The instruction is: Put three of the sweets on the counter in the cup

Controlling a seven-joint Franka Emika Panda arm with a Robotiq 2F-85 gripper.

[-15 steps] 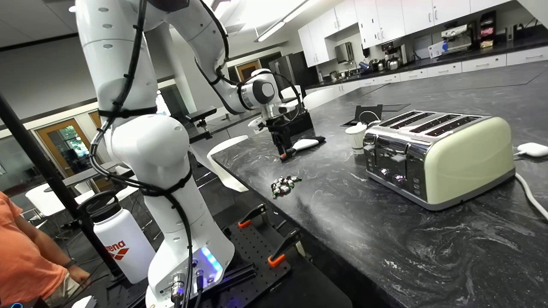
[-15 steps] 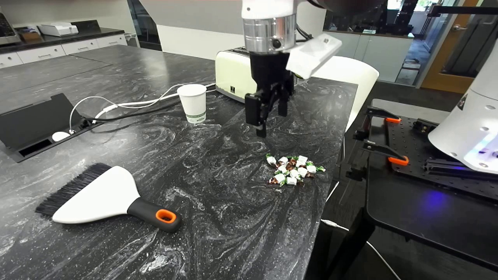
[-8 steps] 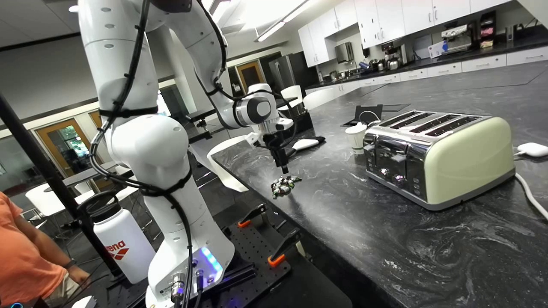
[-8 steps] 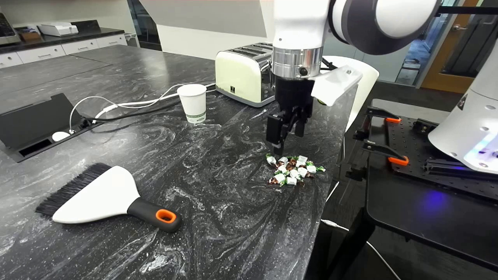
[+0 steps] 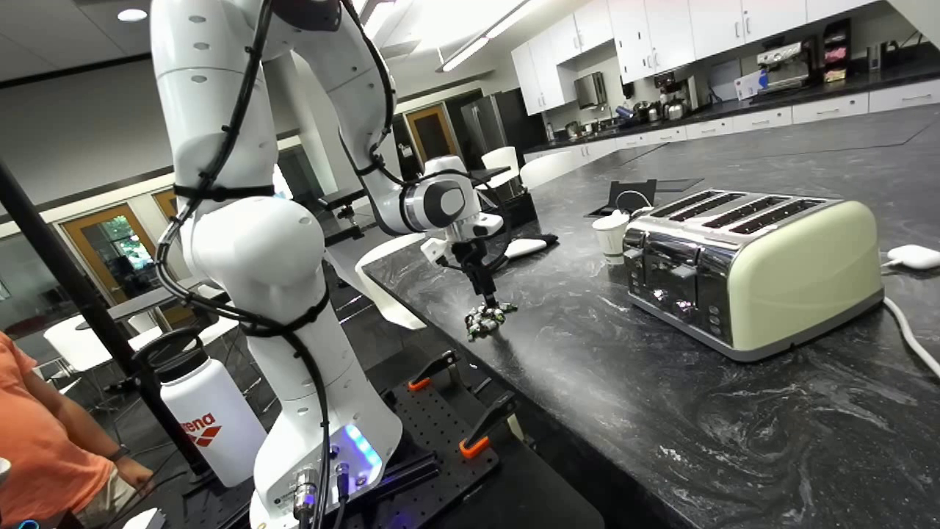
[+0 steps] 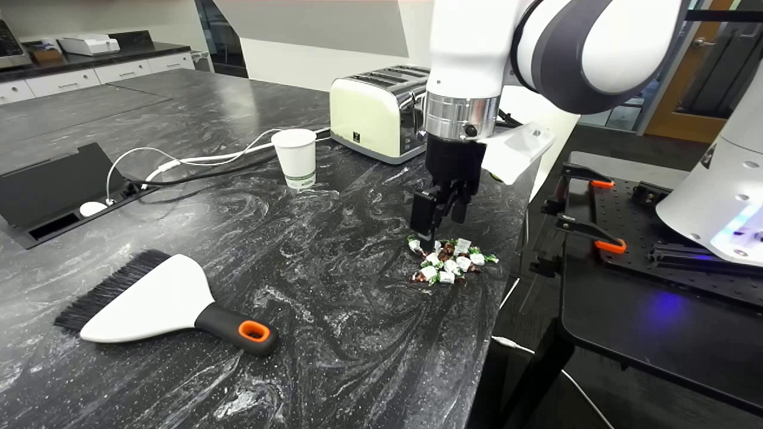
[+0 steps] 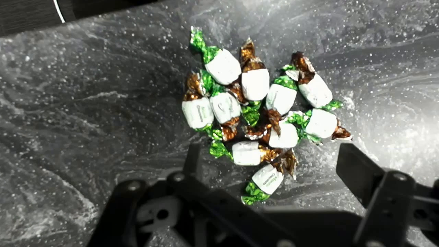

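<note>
Gripper [image 7: 269,159]: jaws apart, nothing held. Sweets [image 7: 280,100] cluster ahead of jaws; nearest sweet [image 7: 267,179] shows between them. Advised: centre on it, lower straight, close gently; adjoining sweets may drag. Counter [image 6: 334,250] beneath jaws dark, pale-streaked. Upright cup [image 6: 296,158], toaster [image 6: 375,116] well apart from jaws; white cabinets [image 5: 698,37] farther off.

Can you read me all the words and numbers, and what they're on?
"rena", on the white bottle; its start is out of sight.
"Chocolate", on the lowest sweet in the wrist view; the word beside it is blurred.
Too small or blurred: print on the other sweets, paper cup, toaster and robot base.
I can read no numbers.
</note>
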